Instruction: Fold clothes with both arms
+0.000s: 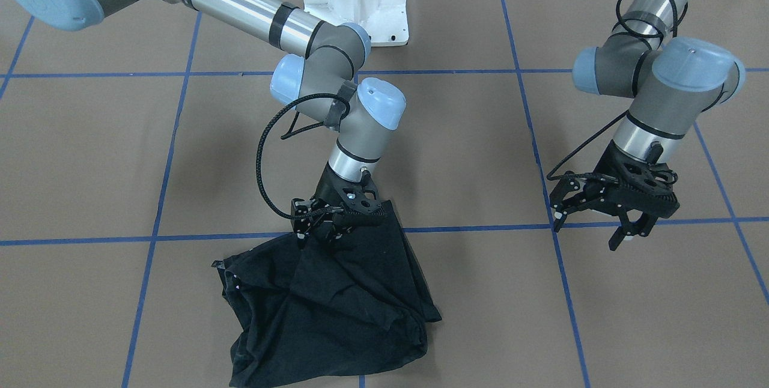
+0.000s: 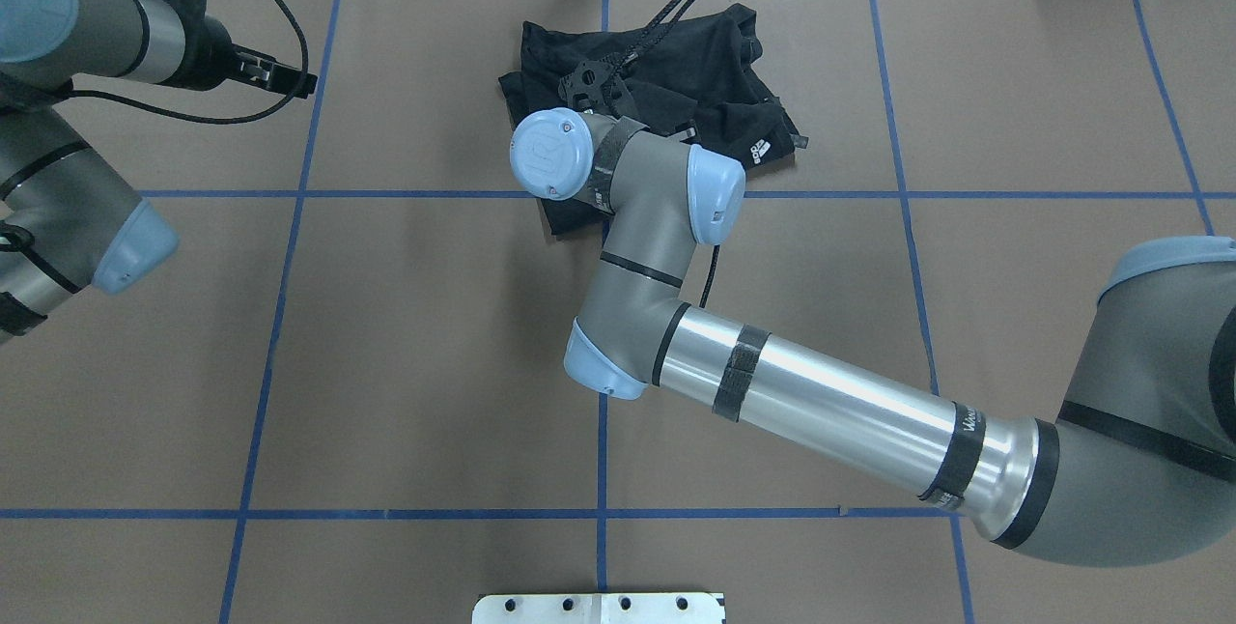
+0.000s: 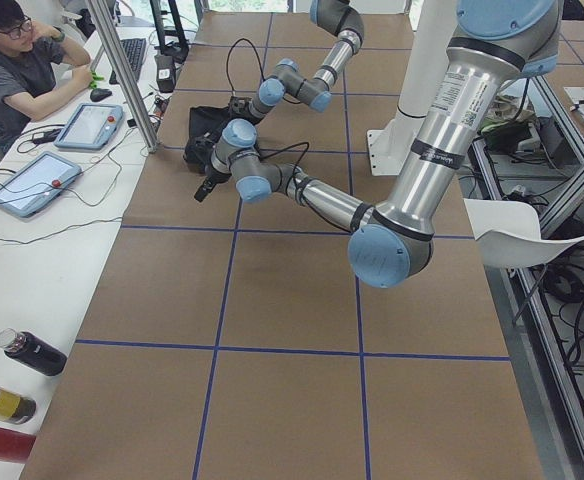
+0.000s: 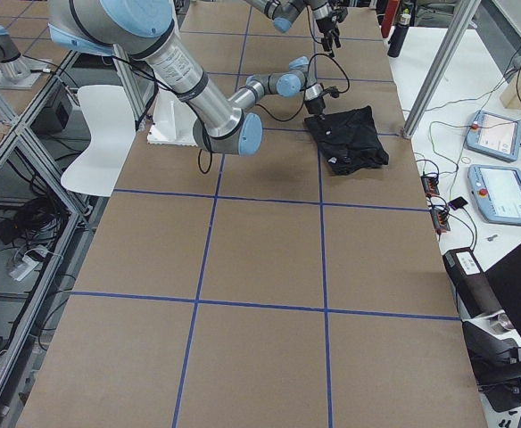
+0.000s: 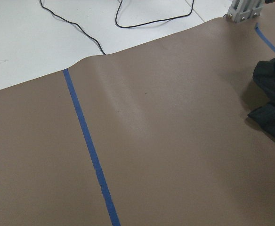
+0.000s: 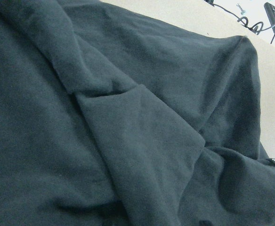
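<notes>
From where I stand the job looks barely begun. The black T-shirt lies in a rumpled, roughly doubled-over heap on the brown worktop, at the far edge from the robot and close to the middle blue tape line. No sleeve is laid flat, no edge is squared, and the only print showing is a small white logo. The right gripper is down on the heap's robot-side edge. Its jaws look to be closing on a pinch of cloth, since the fabric rises in a tent to meet them, and the right wrist view is filled with dark folds. The left gripper hangs above bare worktop well apart from the T-shirt, its jaws spread and empty, so only 1 of the 2 arms is on the garment. I would judge that spreading, smoothing and every real fold remain to be done. As for writing, a small white logo shows on the cloth beside the right arm: slanted bars with tiny letters beneath, too small to read. A black band on that arm carries white lettering starting with "W", the rest unreadable. The round joint cap bears an embossed mark that looks like "UR".
</notes>
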Robot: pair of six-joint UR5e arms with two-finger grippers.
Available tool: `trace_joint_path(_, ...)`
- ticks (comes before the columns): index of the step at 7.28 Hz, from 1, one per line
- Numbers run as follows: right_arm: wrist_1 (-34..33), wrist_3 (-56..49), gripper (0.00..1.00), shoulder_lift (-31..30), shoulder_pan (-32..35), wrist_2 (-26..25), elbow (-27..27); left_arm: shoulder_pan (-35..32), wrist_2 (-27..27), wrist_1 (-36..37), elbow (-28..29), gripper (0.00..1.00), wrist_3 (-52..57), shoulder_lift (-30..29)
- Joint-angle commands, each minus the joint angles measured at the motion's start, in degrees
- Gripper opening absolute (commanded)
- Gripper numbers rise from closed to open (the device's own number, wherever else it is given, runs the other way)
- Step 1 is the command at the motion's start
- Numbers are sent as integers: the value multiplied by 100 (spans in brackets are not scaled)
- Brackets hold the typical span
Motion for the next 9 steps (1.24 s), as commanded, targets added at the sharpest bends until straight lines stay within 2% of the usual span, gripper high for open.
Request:
trace_joint_path(1,-1,-209,30,-38,8,-83,-10,1,0,0,0,100,0,2)
trace_joint_path(3,8,-288,25,-56,17,-162,-1,1,0,0,0,100,0,2)
trace_joint_path(4,17,-288,9,-56,25,-162,-10,1,0,0,0,100,0,2)
trace_joint_path(5,34,-288,0,-38,43,-162,-1,10,0,0,0,100,0,2)
trace_joint_path(7,139,-288,0,-3,305,-162,26,10,0,0,0,100,0,2)
trace_joint_path(9,996,-411,0,-3,604,-162,-140,1,0,0,-9,100,-9,2)
